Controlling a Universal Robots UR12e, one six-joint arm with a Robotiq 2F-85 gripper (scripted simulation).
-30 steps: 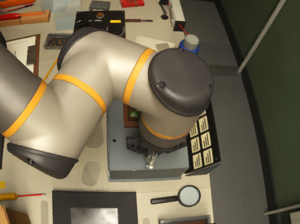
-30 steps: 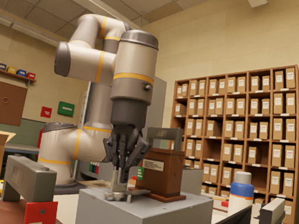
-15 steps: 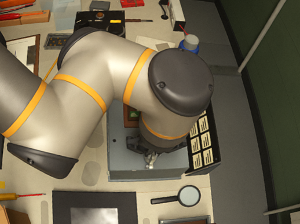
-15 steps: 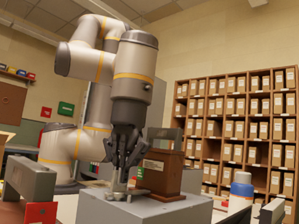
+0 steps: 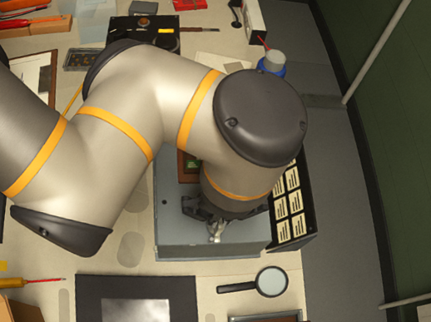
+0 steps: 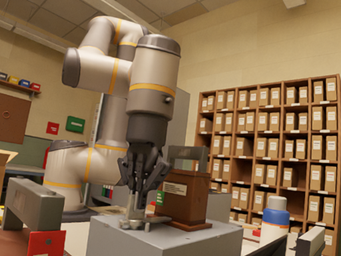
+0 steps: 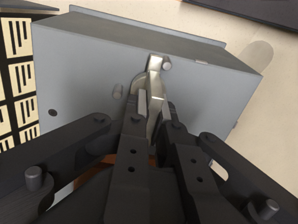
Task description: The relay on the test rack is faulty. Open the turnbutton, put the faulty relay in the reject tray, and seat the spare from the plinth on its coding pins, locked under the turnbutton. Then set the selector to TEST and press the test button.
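The faulty relay [image 6: 186, 194], a brown box with a pale label, stands on the grey test rack [image 6: 163, 243]. A flat tongue of the metal turnbutton [image 7: 154, 89] reaches over the relay's base plate in the second side camera. My gripper [image 7: 152, 109] points straight down over the rack's near end, and I hold the turnbutton's upright tab between closed fingers. Two small stop pegs [image 7: 117, 91] stand beside the turnbutton's pivot. The spare relay [image 6: 31, 203], with a grey handle, sits on a plinth to the left. My arm hides most of the relay from above.
Behind the rack a black panel [image 5: 144, 30] carries an orange button and a yellow marker. A black tray of patterned cards [image 5: 292, 201] adjoins the rack's right side. A magnifying glass [image 5: 263, 283] and a dark tray [image 5: 137, 304] lie near the front edge.
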